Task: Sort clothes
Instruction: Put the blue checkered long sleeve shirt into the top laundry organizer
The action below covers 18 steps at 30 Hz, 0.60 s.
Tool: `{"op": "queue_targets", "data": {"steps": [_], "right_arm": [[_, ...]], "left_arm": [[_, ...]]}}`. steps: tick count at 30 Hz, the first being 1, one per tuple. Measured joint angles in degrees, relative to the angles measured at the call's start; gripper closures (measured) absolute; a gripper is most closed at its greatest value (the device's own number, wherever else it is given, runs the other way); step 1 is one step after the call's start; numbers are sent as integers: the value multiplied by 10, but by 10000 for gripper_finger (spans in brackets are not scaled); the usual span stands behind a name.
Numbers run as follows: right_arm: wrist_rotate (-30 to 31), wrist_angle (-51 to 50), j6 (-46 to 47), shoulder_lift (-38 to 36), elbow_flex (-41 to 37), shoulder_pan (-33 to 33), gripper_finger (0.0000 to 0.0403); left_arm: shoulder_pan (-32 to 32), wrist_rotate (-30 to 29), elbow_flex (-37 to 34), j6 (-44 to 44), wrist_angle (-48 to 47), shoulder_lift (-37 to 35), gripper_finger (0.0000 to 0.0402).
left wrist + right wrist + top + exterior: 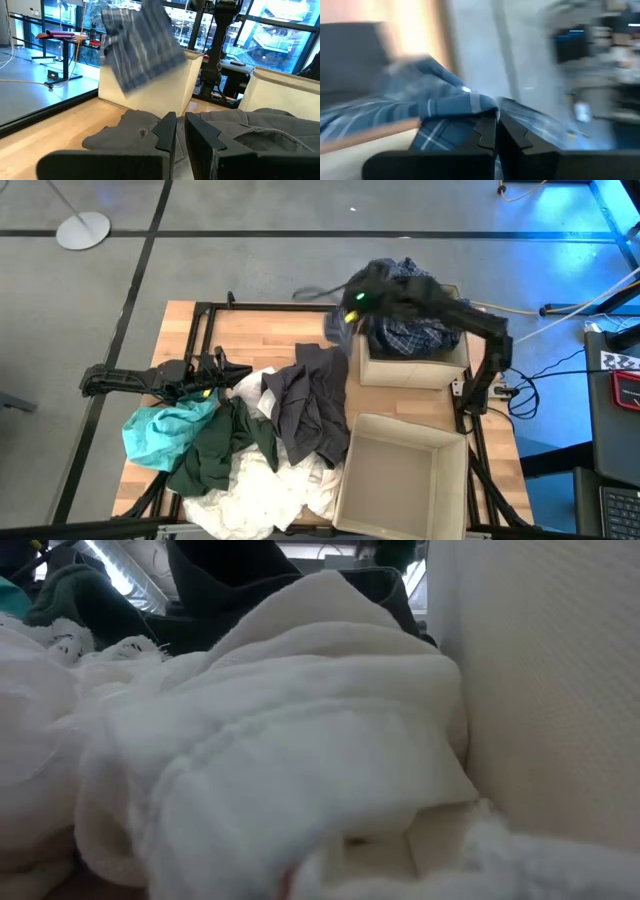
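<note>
Step in hand: depositing the plaid garment [412,328] into the far box [415,363], at 1 o'clock on the table [250,340]. The right end effector [352,300] is pressed together, apparently pinching plaid fabric at the box's edge. Remaining clothes [255,440] lie at 7 o'clock. The left end effector [180,131] rests pressed together over the grey garment [240,132]. The next move probably calls for spreading the right fingers, then withdrawing.

Grey floor and glass walls around a wooden table

The butcher-block table [250,330] stands on a grey concrete floor [300,270] crossed by dark lines; a round white stand base [83,229] sits beyond its far left corner, and tall windows [65,40] glow blue behind it.
</note>
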Motion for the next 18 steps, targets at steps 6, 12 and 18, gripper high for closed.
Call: {"op": "queue_targets", "data": {"steps": [6,12,18], "right_arm": [[116,-25,27,-77,9,-43,399],[95,-143,151,-123,9,-108,399],[60,-200,225,-137,-47,-153,398]], "left_arm": [[0,0,0,-1,0,0,373],[0,0,0,-1,0,0,373],[0,0,0,1,0,0,373]]}}
